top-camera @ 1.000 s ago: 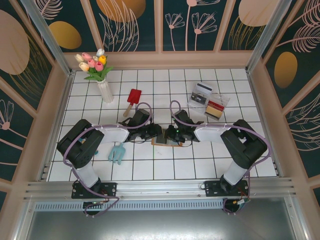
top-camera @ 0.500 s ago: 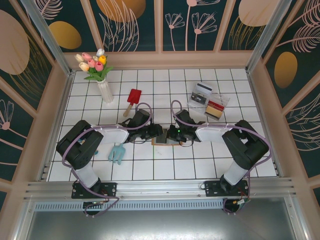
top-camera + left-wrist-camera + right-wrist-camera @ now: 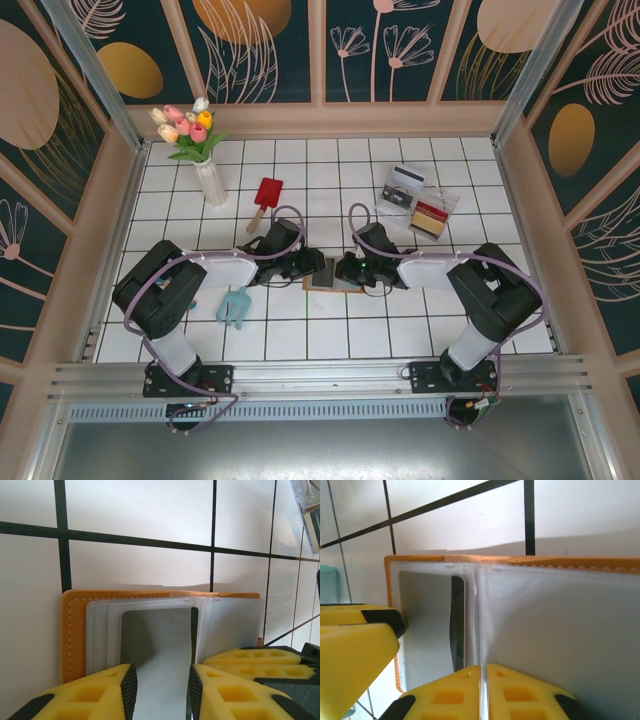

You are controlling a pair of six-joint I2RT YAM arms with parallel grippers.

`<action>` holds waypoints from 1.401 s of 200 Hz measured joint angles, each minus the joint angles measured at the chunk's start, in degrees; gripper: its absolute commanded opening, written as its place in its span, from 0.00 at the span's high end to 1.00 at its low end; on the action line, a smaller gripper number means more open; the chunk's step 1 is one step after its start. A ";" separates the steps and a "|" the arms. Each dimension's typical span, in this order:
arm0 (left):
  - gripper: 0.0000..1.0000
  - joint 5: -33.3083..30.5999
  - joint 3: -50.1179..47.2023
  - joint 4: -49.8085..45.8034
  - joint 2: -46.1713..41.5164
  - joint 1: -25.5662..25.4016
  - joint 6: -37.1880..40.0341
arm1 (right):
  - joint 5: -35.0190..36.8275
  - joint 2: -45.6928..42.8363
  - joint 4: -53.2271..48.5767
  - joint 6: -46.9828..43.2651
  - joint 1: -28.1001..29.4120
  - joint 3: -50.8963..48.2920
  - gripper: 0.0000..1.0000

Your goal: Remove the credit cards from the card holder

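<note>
- White-tiled tabletop [image 3: 330, 340] with dark grout, fenced by dark floral panels; both arm bases bolted at the near edge.
- Small teal object [image 3: 236, 306] near left, beside the left arm; kind unclear.
- Mid-tabletop: card holder [image 3: 328, 285] lying open and flat, orange-brown border outward, clear pockets facing up. Arms reach inward to it from both sides.
- Left fingers [image 3: 312, 268] at the holder's left end. Left wrist view: left fingers [image 3: 100, 692] set apart, tips low over the card holder [image 3: 75, 630]. Grey credit card [image 3: 157, 645] lies flat in the gap, within the outline of the frosted pockets. Nothing clamped between the pads; contact with the card cannot be told.
- Right fingers [image 3: 345, 270] at the holder's right part. Right wrist view: right fingers [image 3: 530, 695] closed to a hairline slit, in line with the centre seam of the card holder [image 3: 560, 630]. Whether pocket film is pinched in the slit cannot be told.
- Same view: credit card [image 3: 427, 630] in the left pocket, a dark strip along its right edge; one left finger [image 3: 355, 650] just beside it at the holder's left border.
- Farther back: red scraper with wooden handle [image 3: 267, 195] left of centre.
- Clear plastic tray [image 3: 415, 200] on the far right, a few cards in it.
- White vase of tulips [image 3: 210, 180] in the far left corner, upright.
</note>
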 measured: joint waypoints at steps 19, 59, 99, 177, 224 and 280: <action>0.63 -0.02 0.00 -0.02 0.00 0.00 0.00 | -0.70 -1.68 1.25 1.29 -0.04 -1.09 0.87; 0.69 -0.44 -0.02 -0.31 0.00 0.00 0.00 | -0.85 -4.46 3.80 3.72 -0.04 -1.38 0.93; 0.71 -0.48 -0.02 -0.68 0.00 0.00 0.00 | -1.55 -0.94 4.24 5.57 0.15 0.15 0.94; 0.72 -0.83 -0.79 -0.46 -0.39 0.00 0.00 | 0.02 1.33 3.98 6.21 0.17 0.33 0.84; 0.72 -0.83 -0.79 -0.46 -0.39 0.00 0.00 | -0.70 2.78 4.46 5.66 0.09 0.59 0.85; 0.72 -0.81 -1.46 0.72 -0.39 0.00 -0.02 | -2.89 3.78 7.63 5.53 -0.31 0.17 0.84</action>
